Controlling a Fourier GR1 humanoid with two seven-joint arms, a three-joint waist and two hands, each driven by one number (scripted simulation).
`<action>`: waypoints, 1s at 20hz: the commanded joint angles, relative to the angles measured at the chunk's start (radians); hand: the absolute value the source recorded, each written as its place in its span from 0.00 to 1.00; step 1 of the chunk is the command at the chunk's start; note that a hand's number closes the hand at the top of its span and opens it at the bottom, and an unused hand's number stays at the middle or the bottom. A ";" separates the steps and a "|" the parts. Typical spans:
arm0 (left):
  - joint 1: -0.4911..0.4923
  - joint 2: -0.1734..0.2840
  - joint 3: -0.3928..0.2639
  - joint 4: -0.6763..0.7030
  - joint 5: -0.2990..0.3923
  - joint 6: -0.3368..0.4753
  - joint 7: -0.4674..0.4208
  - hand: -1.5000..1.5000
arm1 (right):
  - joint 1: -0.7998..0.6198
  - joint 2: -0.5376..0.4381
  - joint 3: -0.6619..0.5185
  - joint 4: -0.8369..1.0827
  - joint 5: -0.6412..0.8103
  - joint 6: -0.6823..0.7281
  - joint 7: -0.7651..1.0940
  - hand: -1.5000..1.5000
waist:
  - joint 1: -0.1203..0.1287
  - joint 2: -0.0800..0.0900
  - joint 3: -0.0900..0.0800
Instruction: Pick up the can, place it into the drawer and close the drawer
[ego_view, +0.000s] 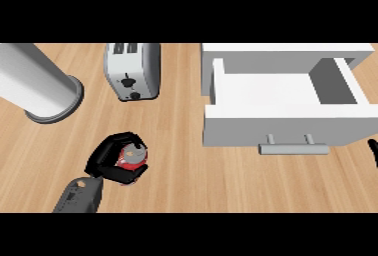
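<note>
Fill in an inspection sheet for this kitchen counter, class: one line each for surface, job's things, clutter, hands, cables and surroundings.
Surface: wooden counter, light grain.
Job's things: red can with a silver top, held at lower left; white drawer pulled open, nothing seen inside, grey handle facing the robot.
Clutter: silver toaster at upper centre; large grey cylinder at upper left, its kind not clear.
Hands: left hand curled round the can; right hand only a black sliver at the right edge, fingers not readable.
Cables: nothing seen.
Surroundings: nothing seen beyond the counter.
</note>
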 joint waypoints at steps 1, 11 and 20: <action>0.058 0.000 -0.024 -0.102 0.022 -0.041 0.018 1.00 | 0.049 0.011 0.032 0.025 0.019 -0.015 -0.065 0.00 | 0.000 0.000 0.000; -0.013 -0.078 0.204 -0.238 0.128 0.346 0.207 1.00 | 0.012 0.006 0.004 0.042 0.000 0.000 -0.054 0.00 | 0.010 -0.001 0.001; -0.052 -0.094 -0.023 -0.446 0.119 0.514 0.363 1.00 | 0.041 -0.019 -0.043 -0.008 -0.054 0.021 -0.025 0.00 | -0.004 -0.001 0.000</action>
